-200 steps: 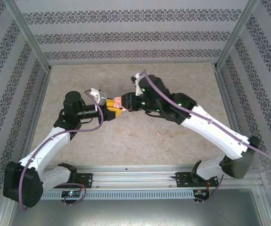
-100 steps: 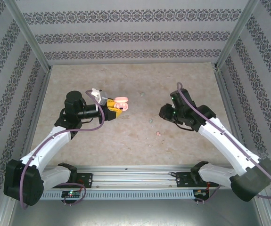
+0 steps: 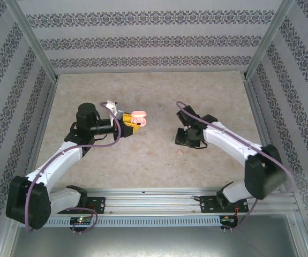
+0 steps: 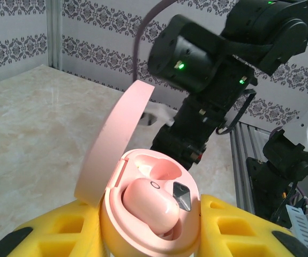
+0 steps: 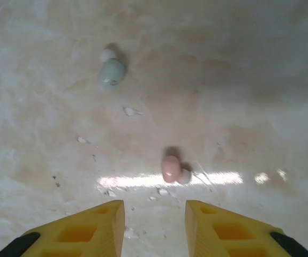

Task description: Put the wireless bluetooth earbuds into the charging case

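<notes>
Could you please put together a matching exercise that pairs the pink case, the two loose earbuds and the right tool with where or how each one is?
Things:
1. pink charging case
2. loose pink earbud
3. pale green earbud
4. right tool

Places or states:
A. open and empty, above the table
B. on the table, nearer the right tool
C. gripped by the left tool, lid up
D. on the table, farther from the right tool

Pairs: 1-C, 2-B, 3-D, 4-A.
</notes>
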